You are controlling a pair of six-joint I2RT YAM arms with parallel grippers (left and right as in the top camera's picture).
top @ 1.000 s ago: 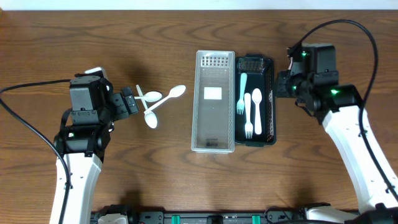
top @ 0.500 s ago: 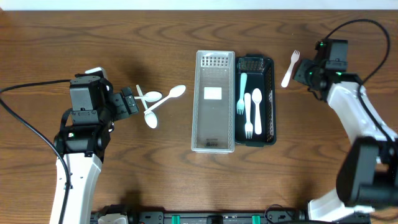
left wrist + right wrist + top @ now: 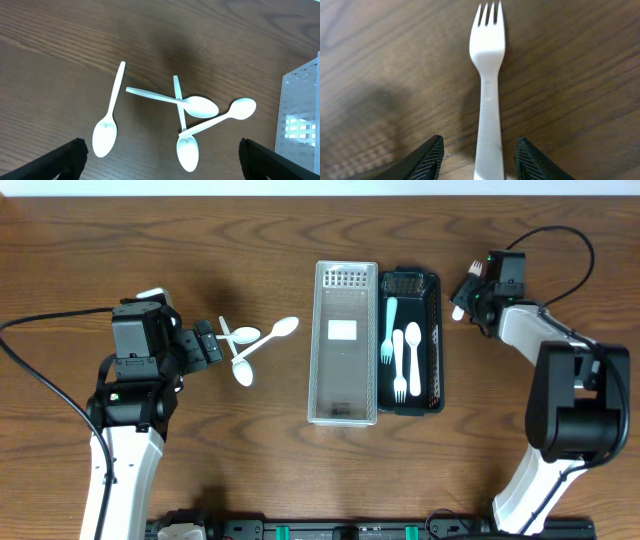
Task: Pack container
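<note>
A white fork (image 3: 488,75) lies on the table just right of the black container (image 3: 437,345); both ends show in the overhead view (image 3: 458,311). My right gripper (image 3: 470,290) is open over it, and its fingers (image 3: 480,147) stand either side of the handle without touching. The black container holds a teal fork (image 3: 389,325), a white fork (image 3: 398,365) and a white spoon (image 3: 414,360). A clear container (image 3: 318,350) stands left of it. Several white spoons (image 3: 187,107) lie on the table; they also show in the overhead view (image 3: 250,345). My left gripper (image 3: 210,345) is open and empty just left of them.
The clear container holds only a white label (image 3: 342,331). The clear container's corner (image 3: 302,115) shows at the right edge of the left wrist view. Bare wooden table surrounds the spoons and both containers.
My right gripper drew back to the right, uncovering the white fork, then came left over it. The left arm and spoons have not moved.
</note>
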